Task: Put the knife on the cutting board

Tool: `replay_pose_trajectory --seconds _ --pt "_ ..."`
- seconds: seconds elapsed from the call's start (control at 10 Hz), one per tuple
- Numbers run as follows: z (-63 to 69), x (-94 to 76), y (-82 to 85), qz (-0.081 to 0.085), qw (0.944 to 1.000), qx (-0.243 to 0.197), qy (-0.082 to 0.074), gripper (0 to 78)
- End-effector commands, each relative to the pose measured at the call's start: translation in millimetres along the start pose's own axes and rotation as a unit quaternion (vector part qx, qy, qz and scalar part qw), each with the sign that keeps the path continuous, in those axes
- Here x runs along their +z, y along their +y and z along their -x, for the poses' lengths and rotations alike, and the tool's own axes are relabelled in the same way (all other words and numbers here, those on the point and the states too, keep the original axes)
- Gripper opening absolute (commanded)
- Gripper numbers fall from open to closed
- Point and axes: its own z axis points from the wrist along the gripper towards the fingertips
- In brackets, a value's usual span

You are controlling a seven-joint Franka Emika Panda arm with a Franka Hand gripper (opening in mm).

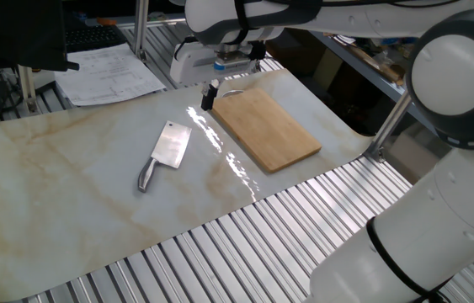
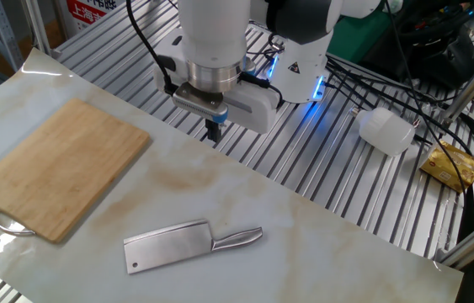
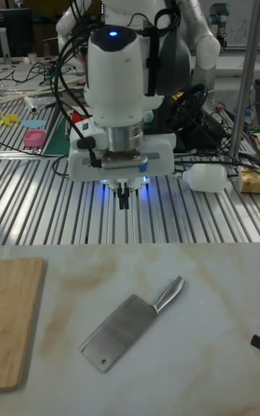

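The knife (image 1: 163,152) (image 2: 184,247) (image 3: 128,323), a small all-metal cleaver, lies flat on the marbled mat, blade and handle both free. The cutting board (image 1: 265,129) (image 2: 55,167) (image 3: 17,319) is a bare light-brown wooden rectangle lying apart from the knife. My gripper (image 1: 209,95) (image 2: 214,131) (image 3: 123,199) hangs above the mat's far edge, near the board's corner and well away from the knife. Its black fingers are pressed together with nothing between them.
A metal loop (image 2: 5,224) sticks out from under the board. Papers (image 1: 110,71) lie past the mat. A white bottle (image 2: 386,130) and a yellow packet (image 2: 450,164) rest on the ribbed metal table (image 2: 346,194) among cables.
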Motion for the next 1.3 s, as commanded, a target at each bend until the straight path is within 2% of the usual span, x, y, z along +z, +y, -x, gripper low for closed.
replay_pose_trajectory --seconds 0.1,1.0,1.3 --pt "0.8 0.2 0.2 0.0 1.0 0.0 -0.002 0.0" --pt "2.2 6.6 0.8 -0.002 1.0 -0.003 -0.002 0.0" --pt "4.4 16.1 -4.3 -0.004 1.0 -0.005 -0.002 0.0"
